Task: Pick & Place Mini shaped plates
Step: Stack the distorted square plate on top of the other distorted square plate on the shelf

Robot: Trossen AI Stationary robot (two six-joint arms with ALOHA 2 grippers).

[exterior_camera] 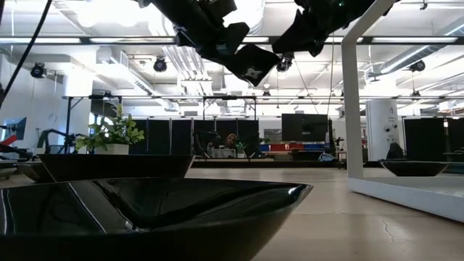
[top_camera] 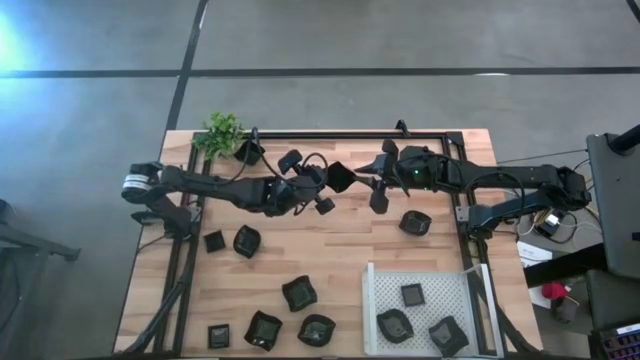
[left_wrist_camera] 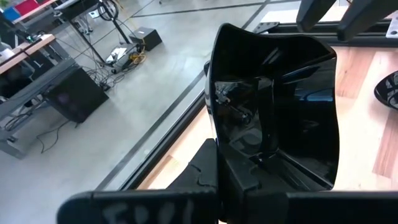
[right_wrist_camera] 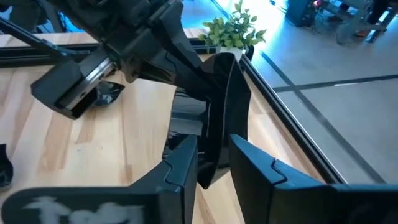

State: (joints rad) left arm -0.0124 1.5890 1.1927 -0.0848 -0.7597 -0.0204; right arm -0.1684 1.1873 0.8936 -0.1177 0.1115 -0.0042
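The black square plate (top_camera: pixel 339 177) hangs in the air above the middle of the bench (top_camera: pixel 330 255), pinched by its rim in the left hand (top_camera: pixel 326 178), whose fingers are fully closed on it. The whole coming move turns on how that plate sits between the two hands: it stands on edge, one corner turned toward three o'clock in the high view, and the right hand (top_camera: pixel 372 177) faces it from that side, so both hands meet nearly nose to nose over the bench's centre. In the right wrist view the plate (right_wrist_camera: pixel 222 112) drops edge-first into the gap between the right hand's two fingers (right_wrist_camera: pixel 180 165), one finger on each face; the jaws look parted to about the plate's thickness, and I cannot tell whether they already press it or only straddle it. The left wrist view shows the plate (left_wrist_camera: pixel 273 112) upright in front of that hand, concave side toward the camera. By my reading this is a mid-air handover, and the right hand is the one that must close next, squeezing across the thin wall while the left hand lets go. The white perforated tray (top_camera: pixel 375 310), already carrying three plates, lies toward five o'clock from the meeting point, on the right arm's side. More mini plates are scattered on the bench from six to eight o'clock, and a small green plant (top_camera: pixel 222 131) stands at the far ten o'clock corner.
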